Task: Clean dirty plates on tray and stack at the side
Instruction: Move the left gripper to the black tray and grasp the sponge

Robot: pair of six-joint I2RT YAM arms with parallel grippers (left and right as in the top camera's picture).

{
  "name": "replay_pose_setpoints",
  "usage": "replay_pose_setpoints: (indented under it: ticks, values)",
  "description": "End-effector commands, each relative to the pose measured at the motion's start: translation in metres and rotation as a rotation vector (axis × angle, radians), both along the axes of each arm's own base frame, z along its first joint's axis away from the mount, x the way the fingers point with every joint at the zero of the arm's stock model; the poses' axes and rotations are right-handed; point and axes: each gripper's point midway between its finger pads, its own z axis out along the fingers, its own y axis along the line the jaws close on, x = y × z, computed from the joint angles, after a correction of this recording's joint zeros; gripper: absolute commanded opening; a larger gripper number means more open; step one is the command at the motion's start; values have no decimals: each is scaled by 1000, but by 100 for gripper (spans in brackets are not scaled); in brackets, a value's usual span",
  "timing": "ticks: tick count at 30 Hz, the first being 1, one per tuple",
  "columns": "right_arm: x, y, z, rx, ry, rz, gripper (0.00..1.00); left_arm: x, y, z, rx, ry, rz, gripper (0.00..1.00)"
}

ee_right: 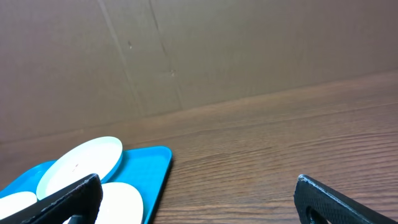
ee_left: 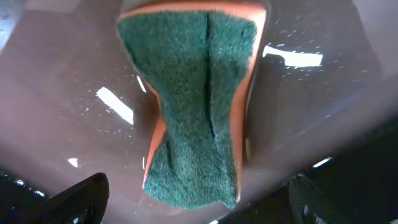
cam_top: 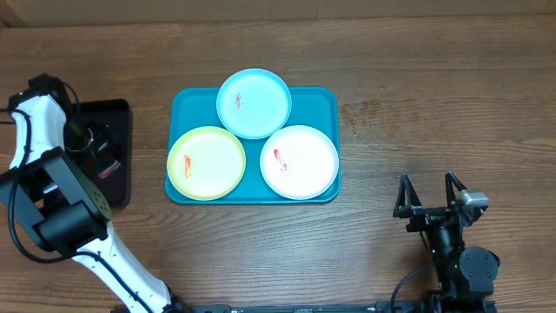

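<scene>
The turquoise tray (cam_top: 317,104) holds three plates. The light blue plate (cam_top: 253,103) is at the back, the yellow-green plate (cam_top: 207,163) front left and the white plate (cam_top: 300,162) front right; each has a small red smear. My left gripper (cam_top: 97,148) is over the black tray, open (ee_left: 199,211), with its fingers on either side of the near end of a green scouring sponge (ee_left: 193,106) with an orange back. My right gripper (cam_top: 430,196) is open and empty (ee_right: 199,205), well above the table, right of the tray (ee_right: 152,174).
The small black tray (cam_top: 117,117) stands left of the turquoise tray, and the sponge lies on its wet, shiny floor (ee_left: 62,74). Bare wooden table (cam_top: 417,113) lies right of the turquoise tray. A brown wall (ee_right: 249,50) stands behind the table.
</scene>
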Motion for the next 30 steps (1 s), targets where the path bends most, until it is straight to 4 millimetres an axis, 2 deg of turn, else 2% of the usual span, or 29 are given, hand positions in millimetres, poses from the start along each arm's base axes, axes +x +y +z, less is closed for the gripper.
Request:
replay_pose_setpoints:
  ticks: [1,3,6,10,13,21,26,27,29,30]
  values:
    - [0,-1,-2,-1,-2,-9,100,-1,1,-7,-21,18,-8,93]
    - [0,-1,-2,-1,-2,-9,100,-4,3,-9,-8,33,-9,91]
    - [0,-1,-2,-1,-2,-9,100,-7,6,-13,11,44,-17,84]
    - [0,-1,-2,-1,-2,-9,100,-9,5,-15,3,47,-30,83]
    - [0,-1,-2,-1,-2,-9,100,-9,5,-17,0,46,-47,75]
    - [0,-1,-2,0,-2,-9,100,-9,-9,-38,-104,54,-86,76]
    - [0,-1,-2,-1,-2,-9,100,-16,-9,-52,-128,91,-79,73]
    - [0,-1,-2,-1,-2,-9,100,-18,-9,-54,-131,96,-77,68]
    - [0,-1,-2,-1,-2,-9,100,-20,-8,-56,-136,101,-81,47]
    - [0,-1,-2,-1,-2,-9,100,-20,-7,-57,-137,103,-84,40]
